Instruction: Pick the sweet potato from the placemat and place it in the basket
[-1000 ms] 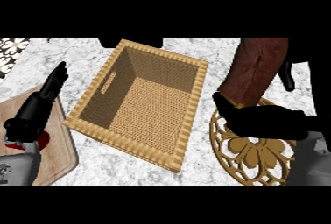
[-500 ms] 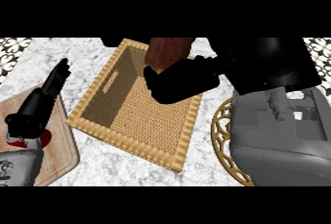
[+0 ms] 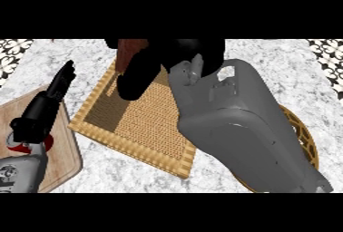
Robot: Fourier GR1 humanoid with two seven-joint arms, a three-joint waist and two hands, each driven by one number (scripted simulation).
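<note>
The reddish-brown sweet potato (image 3: 132, 50) shows only as a small patch at the top of the head view, above the far part of the woven basket (image 3: 107, 134). My right hand (image 3: 171, 56) is curled round it and hides most of it, with dark fingers (image 3: 134, 79) hanging over the basket's inside. The grey right forearm (image 3: 237, 127) stretches across the basket's right side. A gold openwork placemat (image 3: 301, 138) peeks out from under that forearm at the right. My left hand (image 3: 43, 108) rests at the left, fingers straight, over a wooden board.
A wooden cutting board (image 3: 64, 152) lies at the lower left under the left hand, with a small red thing (image 3: 15, 144) beside the wrist. Marble counter (image 3: 281, 68) surrounds the basket. Patterned tile shows at both upper corners.
My right hand has carried the sweet potato further left, from over the placemat to above the basket. The forearm now covers much of the basket's right side. The left hand has not moved.
</note>
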